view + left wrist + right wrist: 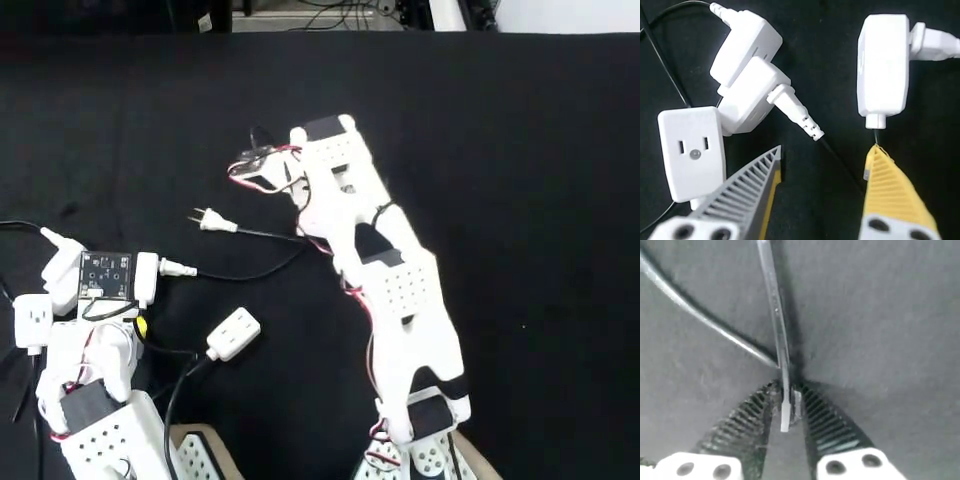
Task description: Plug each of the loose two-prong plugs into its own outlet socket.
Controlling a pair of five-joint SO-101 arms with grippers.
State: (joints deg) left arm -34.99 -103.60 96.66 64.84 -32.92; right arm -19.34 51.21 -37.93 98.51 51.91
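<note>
The right gripper (785, 396) is clamped on a thin cord (774, 310), its two dark ribbed fingers (747, 415) pressed together with the cord pinched between their tips just above the black table (520, 150). In the high view this cord (265, 236) runs along the cloth from the right arm (400, 290) to the loose plug (210, 220). The plug lies flat near the middle of the table, its two prongs pointing away from the arm, well apart from any socket. The left gripper (826, 150) hangs with its jaws spread wide over a cluster of white blocks at the table's left side. Its grey finger (747, 185) is near a socket block (690, 150) whose slotted face is turned up and has nothing in it. Its yellow finger (887, 180) has its tip just beside the narrow end of a white adapter block (882, 65). A white plug (935, 42) is seated in the side of that block. Beyond the grey finger's tip lie two more white blocks, joined together (747, 75), with a ribbed white cord end (797, 114) coming out of one. A further outlet socket (232, 335) lies alone on the cloth between the two arms, with only its own black lead attached.
</note>
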